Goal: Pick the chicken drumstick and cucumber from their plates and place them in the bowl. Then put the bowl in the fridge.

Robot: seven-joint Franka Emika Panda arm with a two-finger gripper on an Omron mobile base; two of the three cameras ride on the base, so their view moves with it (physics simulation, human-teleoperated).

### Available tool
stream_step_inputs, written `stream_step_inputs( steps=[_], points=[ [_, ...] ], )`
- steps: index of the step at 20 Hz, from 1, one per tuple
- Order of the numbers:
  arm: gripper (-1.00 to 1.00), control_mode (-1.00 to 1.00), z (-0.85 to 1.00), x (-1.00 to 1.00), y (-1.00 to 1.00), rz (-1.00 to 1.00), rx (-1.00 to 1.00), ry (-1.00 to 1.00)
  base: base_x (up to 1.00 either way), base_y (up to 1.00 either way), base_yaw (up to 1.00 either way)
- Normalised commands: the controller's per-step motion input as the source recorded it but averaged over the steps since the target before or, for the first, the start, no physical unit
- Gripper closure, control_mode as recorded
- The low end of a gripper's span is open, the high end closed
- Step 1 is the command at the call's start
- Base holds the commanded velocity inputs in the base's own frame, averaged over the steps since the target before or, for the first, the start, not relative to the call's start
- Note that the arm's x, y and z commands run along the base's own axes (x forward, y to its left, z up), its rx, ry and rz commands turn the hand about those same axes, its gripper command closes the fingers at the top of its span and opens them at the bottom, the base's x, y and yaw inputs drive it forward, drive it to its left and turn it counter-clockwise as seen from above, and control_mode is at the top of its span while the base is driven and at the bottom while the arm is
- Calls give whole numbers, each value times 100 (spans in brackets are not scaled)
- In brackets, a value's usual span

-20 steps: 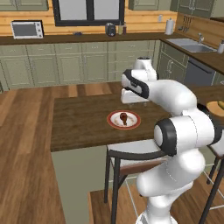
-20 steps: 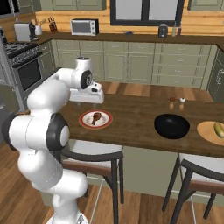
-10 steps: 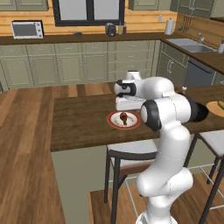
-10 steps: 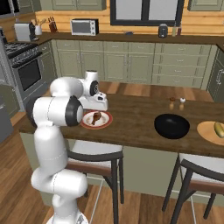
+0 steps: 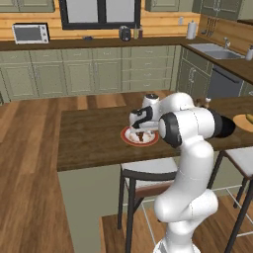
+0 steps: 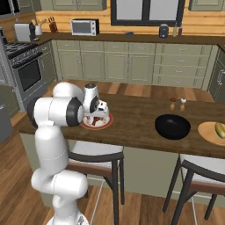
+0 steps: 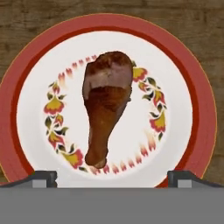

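dark wood forms the island counter (image 6: 136, 127) on which the whole task is laid out, with green cabinets and a window behind.

nearest, in the hand view, the gripper (image 7: 112, 178) is seen directly above the red-rimmed plate (image 7: 205, 118). its two finger tips are spread wide, one at each side of the lower edge, and nothing is held between them. the drumstick (image 7: 106, 105) lies in the middle of the plate, thick end away from the fingers and narrow end toward them, roughly centred between the tips. no contact with the meat is seen.

in the base views the hand is seen lowered close over the same plate (image 5: 129, 137), with the drumstick (image 6: 93, 119) partly hidden beneath it. further along the counter in the right base view, the bowl (image 6: 172, 126) stands apart from the plate, and nothing can be made out inside it. beyond it, at the counter's end, an orange-yellow plate (image 6: 207, 133) carries the cucumber (image 6: 219, 129), which is untouched.

by this reckoning the task is judged to be at its very start: the first pick is being lined up but not yet closed. left to do are the grasp and transfer of the drumstick, the same for the cucumber, and the carrying of the bowl to the fridge.
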Motion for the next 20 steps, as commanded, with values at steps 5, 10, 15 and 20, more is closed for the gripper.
stream_step_inputs(
  steps=[5, 10, 15, 20],
  points=[
    [-100, -100, -10, 56, 2, 0, 0, 0, 0, 0, 0],
    [-100, -100, 0, 62, 4, 0, 0, 4, 0, 0, 0],
    [-100, -100, -25, 13, 13, -3, 0, 0, 0, 0, 0],
    [-100, -100, -45, 0, 2, -7, 0, 2, 0, 0, 0]
  ],
)
